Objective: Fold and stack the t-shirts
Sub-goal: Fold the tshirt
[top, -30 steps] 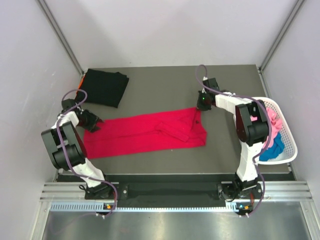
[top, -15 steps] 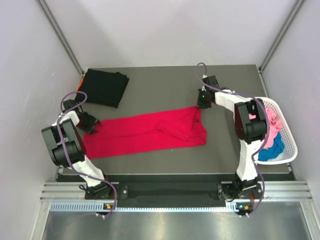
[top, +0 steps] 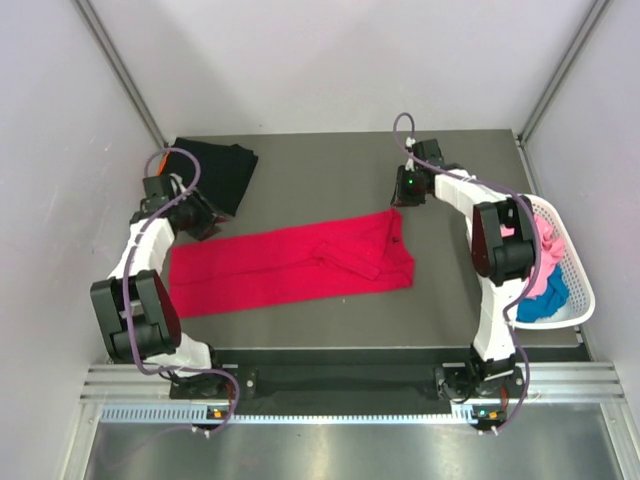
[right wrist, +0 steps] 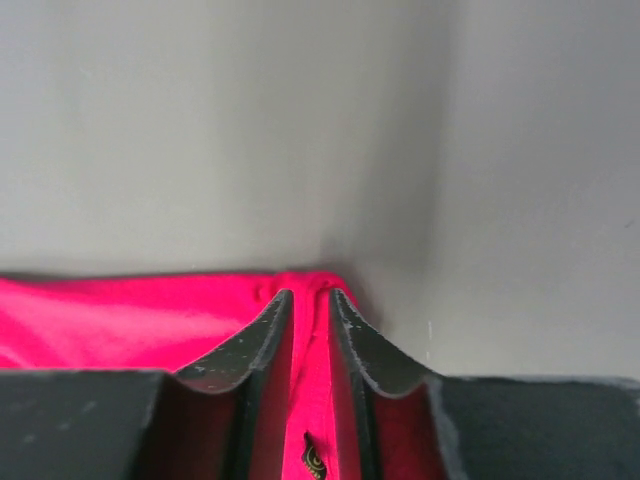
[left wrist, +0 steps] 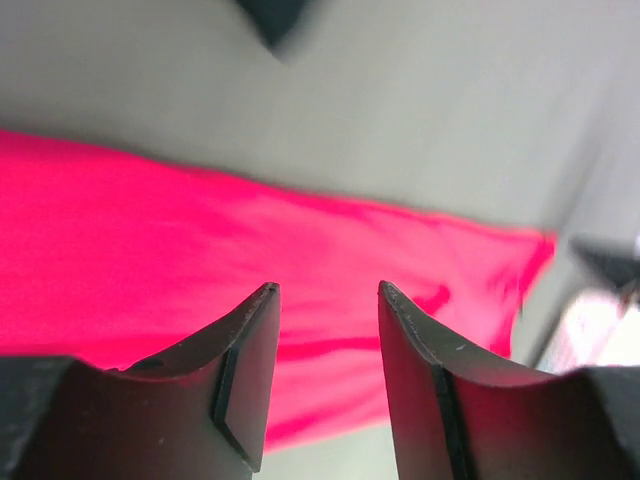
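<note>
Red t-shirt point(top: 290, 265) lies as a long folded band across the table point(top: 320, 170) middle, with left gripper point(left wrist: 326, 288) half open and empty and right gripper point(right wrist: 310, 293) narrowly parted, apparently empty, poised above its opposite ends for the next fold.

The bench point(top: 320, 170) is a dark grey slab with pale walls on three sides. A red shirt point(top: 290, 265) lies across its middle, folded into a long flat band running left to right, its right end a little farther back than its left. The left part is smooth; near the right end the cloth is creased and doubled over. A black shirt point(top: 215, 170) sits folded in the far left corner, well apart from the red shirt's right end and near its left end. A sliver of orange cloth point(top: 161, 160) shows under its left edge. A white lattice basket point(top: 585, 290) stands at the right edge.
</note>
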`<state>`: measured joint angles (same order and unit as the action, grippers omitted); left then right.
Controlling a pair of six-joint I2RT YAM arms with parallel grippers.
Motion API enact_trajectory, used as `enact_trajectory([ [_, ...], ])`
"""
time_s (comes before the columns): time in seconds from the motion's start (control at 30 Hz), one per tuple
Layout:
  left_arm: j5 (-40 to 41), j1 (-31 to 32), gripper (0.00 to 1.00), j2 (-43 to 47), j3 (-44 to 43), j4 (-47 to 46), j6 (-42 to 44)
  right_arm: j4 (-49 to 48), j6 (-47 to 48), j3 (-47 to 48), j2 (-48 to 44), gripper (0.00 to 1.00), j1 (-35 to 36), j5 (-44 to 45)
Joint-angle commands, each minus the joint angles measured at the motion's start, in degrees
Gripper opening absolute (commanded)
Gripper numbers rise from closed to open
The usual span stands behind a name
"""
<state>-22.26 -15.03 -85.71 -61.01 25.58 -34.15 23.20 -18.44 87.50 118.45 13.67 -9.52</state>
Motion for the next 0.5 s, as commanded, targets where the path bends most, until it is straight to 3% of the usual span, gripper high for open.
enact_trajectory([
  [0.0, -9.3, 4.9, 0.48, 0.2, 2.5, -1.9, 3.0, 1.4, 2.4, 3.2, -4.0, 0.24, -1.2, -3.3],
  [0.17, -10.6, 11.7, 0.47, -0.3, 6.0, -1.5, 6.0, 1.2, 3.9, 1.5, -5.9, 0.41, -1.3, -7.0],
  [0.47, -11.2, 12.7, 0.47, 2.7, 7.8, -2.3, 9.0, 3.6, 8.9, 1.7, -2.5, 0.44, -3.9, -10.1],
])
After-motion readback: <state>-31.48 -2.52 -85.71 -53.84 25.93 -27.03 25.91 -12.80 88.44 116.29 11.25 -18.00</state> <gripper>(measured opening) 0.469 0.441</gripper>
